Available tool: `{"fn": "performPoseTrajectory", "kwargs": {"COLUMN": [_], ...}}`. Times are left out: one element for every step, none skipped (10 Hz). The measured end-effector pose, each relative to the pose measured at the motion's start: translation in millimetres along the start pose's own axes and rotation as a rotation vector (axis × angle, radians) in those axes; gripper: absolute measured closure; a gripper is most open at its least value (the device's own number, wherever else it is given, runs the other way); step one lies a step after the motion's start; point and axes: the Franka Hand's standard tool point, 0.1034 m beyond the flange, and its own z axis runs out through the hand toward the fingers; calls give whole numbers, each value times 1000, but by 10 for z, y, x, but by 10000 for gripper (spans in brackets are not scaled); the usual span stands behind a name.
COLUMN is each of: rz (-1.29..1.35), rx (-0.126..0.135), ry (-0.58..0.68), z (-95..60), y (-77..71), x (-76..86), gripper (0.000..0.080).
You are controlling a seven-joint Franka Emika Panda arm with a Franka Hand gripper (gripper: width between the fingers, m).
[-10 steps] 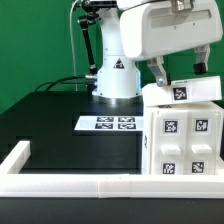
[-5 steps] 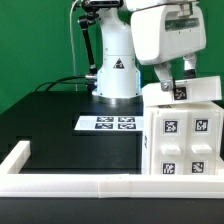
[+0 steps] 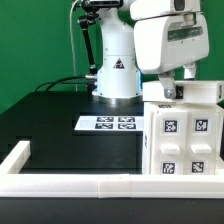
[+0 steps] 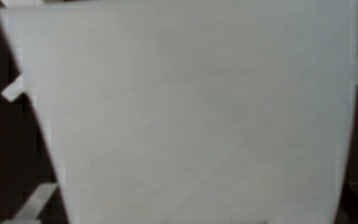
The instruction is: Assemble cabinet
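The white cabinet body (image 3: 185, 140) stands at the exterior view's right, with tags on its front. A white top panel (image 3: 205, 93) lies on top of it. My gripper (image 3: 178, 84) hangs right over the panel's left part, and its grey fingers (image 3: 169, 90) stand apart and reach down to the panel. It covers only the left edge of the panel's tag. In the wrist view the white panel surface (image 4: 194, 120) fills nearly the whole picture, very close, and the fingertips do not show.
The marker board (image 3: 108, 124) lies on the black table in front of the robot base (image 3: 116, 78). A long low white border frame (image 3: 60, 180) runs along the near edge and turns up at the exterior view's left.
The hand has turned about its vertical axis and shifted slightly down over the top panel. It now hides only the left edge of the panel's tag. The panel has turned on the body, which has not moved.
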Motion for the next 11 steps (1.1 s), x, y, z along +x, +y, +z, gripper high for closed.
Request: {"fn": "performPoseTrajectory", "kwargs": {"rz": [0,4,39,71,214,345,462,584,693,847,957], "rx": [0,0,0,0,-2,-4,-14,-23,-28,-33,-34], "ry": [0,0,0,2,4,6,15,25,36,47,56], "z": [0,0,1,2,2,4,7,7,8,12,9], "y": [0,1,1,0,-6,-14,-21,-39,-48,-53,-57], "x": [-2,-3,-3,-3,0,6,22,37,46,51,74], "gripper": [248,243,243,243,243,243,243,243,243,242,242]}}
